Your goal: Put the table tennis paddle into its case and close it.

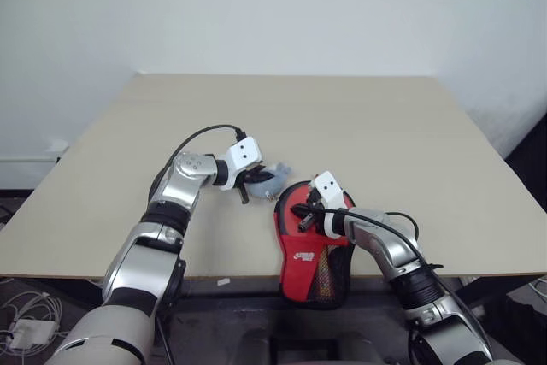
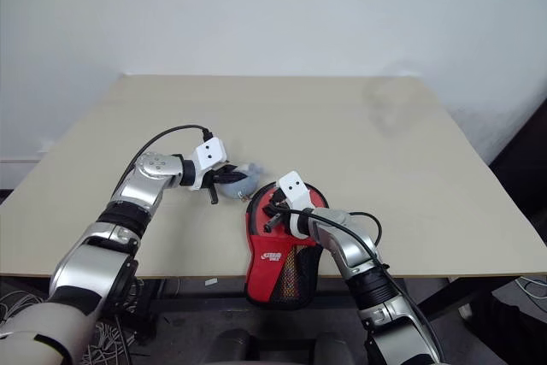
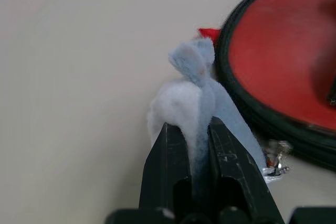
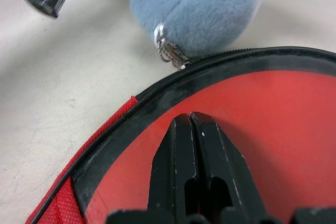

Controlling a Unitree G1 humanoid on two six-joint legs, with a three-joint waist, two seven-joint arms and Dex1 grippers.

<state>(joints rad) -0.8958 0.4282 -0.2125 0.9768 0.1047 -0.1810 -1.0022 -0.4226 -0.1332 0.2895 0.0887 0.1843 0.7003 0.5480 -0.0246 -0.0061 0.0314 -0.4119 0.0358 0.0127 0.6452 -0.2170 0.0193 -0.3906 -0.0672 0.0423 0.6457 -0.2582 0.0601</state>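
The case (image 1: 305, 264) lies red face up at the table's front edge, its mesh-pocket end hanging over the edge. A black zipper rim (image 4: 157, 95) rings the red face. My right gripper (image 1: 305, 220) is shut, its tips resting on the round red part of the case (image 4: 273, 129). My left gripper (image 3: 197, 127) is shut on a pale blue-grey soft bundle (image 1: 272, 179), held just off the case's far rim. A metal zipper pull (image 4: 169, 51) sits where the bundle meets the rim. The paddle is hidden.
The beige table (image 1: 359, 117) stretches wide and bare behind both arms to a white wall. Its front edge (image 1: 231, 275) runs just under the case. Cables lie on the floor at the lower left (image 1: 30, 322).
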